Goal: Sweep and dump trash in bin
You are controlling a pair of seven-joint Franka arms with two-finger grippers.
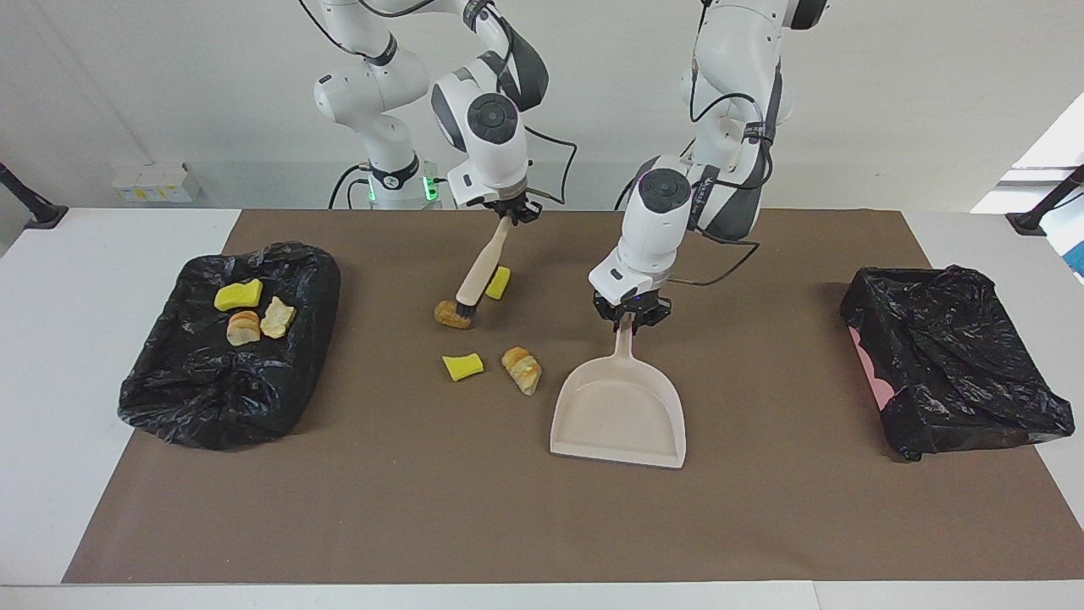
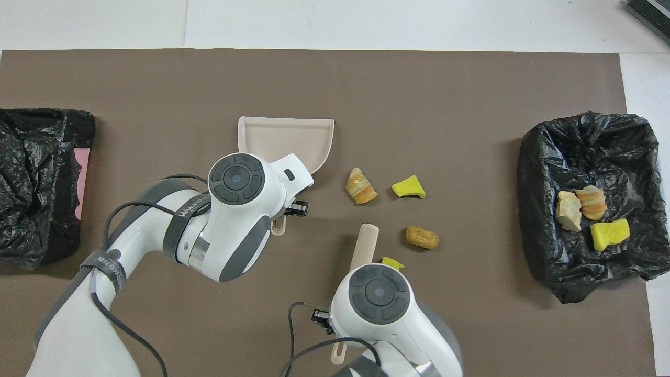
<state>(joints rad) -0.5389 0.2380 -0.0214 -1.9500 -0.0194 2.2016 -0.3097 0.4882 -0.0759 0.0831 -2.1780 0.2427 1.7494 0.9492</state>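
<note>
My left gripper (image 1: 629, 317) is shut on the handle of the beige dustpan (image 1: 618, 417), which lies on the brown mat. My right gripper (image 1: 509, 213) is shut on the brush (image 1: 477, 275), held slanted. Its black bristles are in the air, clear of a brown bread piece (image 1: 445, 313). A yellow chunk (image 1: 501, 282) lies just past the brush handle. Another yellow chunk (image 1: 462, 366) and a croissant piece (image 1: 522, 370) lie beside the dustpan, toward the right arm's end. The black-lined bin (image 1: 212, 381) at that end holds three trash pieces (image 1: 246, 315). In the overhead view both wrists cover their fingers.
A second black bag-covered bin (image 1: 953, 360) sits at the left arm's end of the table. The brown mat (image 1: 423, 508) covers the middle, with white tabletop (image 1: 51, 381) around it.
</note>
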